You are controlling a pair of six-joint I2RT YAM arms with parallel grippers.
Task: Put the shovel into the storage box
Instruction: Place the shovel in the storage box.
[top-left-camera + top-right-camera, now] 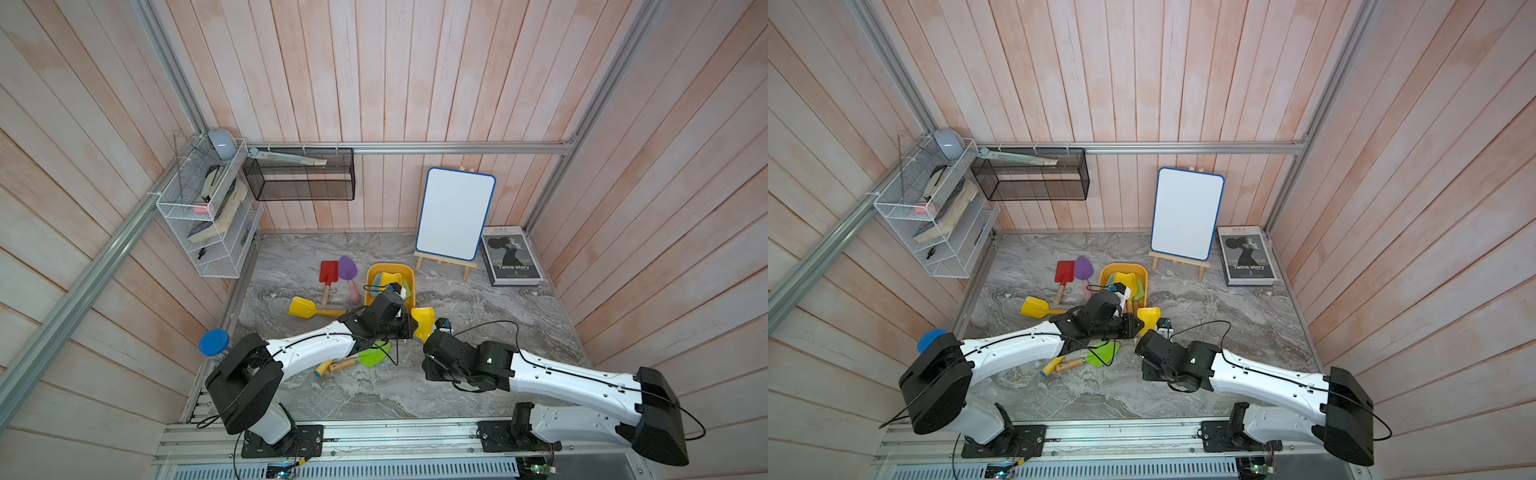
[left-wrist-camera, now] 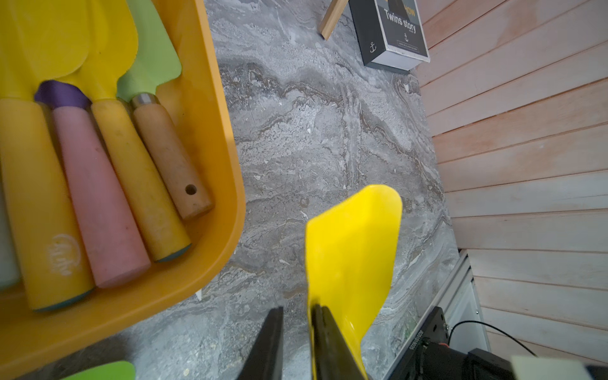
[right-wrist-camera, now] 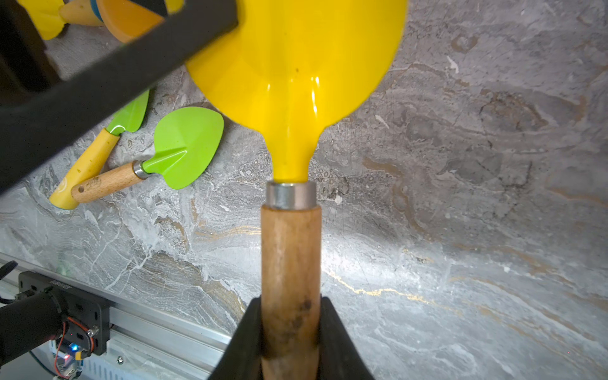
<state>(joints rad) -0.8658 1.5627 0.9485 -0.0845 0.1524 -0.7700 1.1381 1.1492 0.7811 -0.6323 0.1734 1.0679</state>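
Marble (image 2: 312,131) lies bare beside storage box (image 2: 227,184) rim; right hand (image 3: 291,302) grasps shovel (image 3: 296,65), left hand (image 2: 296,311) unclear

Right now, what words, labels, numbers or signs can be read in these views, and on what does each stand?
"Twins story": white title on the book cover, with a small anchor sign beneath it.
Heading at the book's top edge: too blurred to read surely.
Small print below the anchor: too small to read.
White logo on a yellow shovel handle in the storage box: unreadable.
Printed number on the black plate: too blurred to read.
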